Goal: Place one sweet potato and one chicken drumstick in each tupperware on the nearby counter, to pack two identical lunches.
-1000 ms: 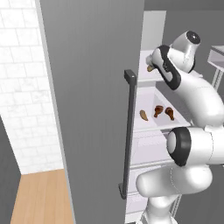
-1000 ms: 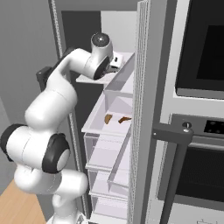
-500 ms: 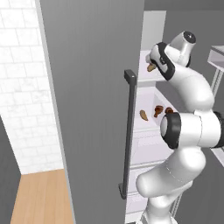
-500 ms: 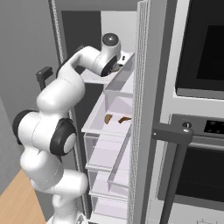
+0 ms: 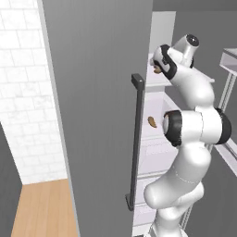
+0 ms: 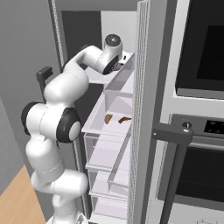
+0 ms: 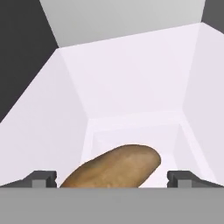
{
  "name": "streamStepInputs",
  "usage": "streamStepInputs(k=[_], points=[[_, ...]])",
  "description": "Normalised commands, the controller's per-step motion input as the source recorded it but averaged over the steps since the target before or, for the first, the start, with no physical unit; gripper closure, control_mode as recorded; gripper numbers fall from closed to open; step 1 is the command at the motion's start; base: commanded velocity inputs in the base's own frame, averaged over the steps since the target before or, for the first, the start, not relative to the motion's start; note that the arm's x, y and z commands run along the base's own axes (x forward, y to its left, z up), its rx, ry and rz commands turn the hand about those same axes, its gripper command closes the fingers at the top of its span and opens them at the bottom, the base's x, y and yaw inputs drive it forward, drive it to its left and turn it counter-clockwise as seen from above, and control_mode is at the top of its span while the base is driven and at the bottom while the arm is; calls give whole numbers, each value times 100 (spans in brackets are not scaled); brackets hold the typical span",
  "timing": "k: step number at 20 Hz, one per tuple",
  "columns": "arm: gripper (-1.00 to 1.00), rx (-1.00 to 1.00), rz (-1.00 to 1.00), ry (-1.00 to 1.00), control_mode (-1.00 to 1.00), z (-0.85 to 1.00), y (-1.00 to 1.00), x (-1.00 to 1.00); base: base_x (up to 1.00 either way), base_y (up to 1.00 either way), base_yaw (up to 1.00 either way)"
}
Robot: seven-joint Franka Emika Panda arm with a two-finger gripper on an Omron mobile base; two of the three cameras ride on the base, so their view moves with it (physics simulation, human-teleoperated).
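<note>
Arm has swung further into the fridge since a second ago, hand (image 7: 112, 186) now spread wide with a sweet potato (image 7: 116, 166) lying between the tips on the upper shelf (image 7: 131, 87); best to ease lower, centre, then clench, leaving the drumsticks (image 6: 124, 119) on the shelf below.

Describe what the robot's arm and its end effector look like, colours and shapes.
The arm is glossy white, built of rounded, bulbous segments joined by dark grey, near-black ring-shaped joints, with a round dark cap at its wrist. No cables or markings show. The end effector has two small dark grey fingertips with blocky, stepped ends.
</note>
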Motion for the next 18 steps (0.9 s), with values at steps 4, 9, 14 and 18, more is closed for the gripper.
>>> streamStepInputs(k=[4,9,14,18], points=[[-100,0,0,2,-100,-26,0,7,0,0,0],[-100,-2,0,4,-100,-59,0,-20,0,0,0],[-100,0,0,4,-100,-45,0,8,0,0,0],[100,0,0,8,-100,-45,0,25,0,0,0]])
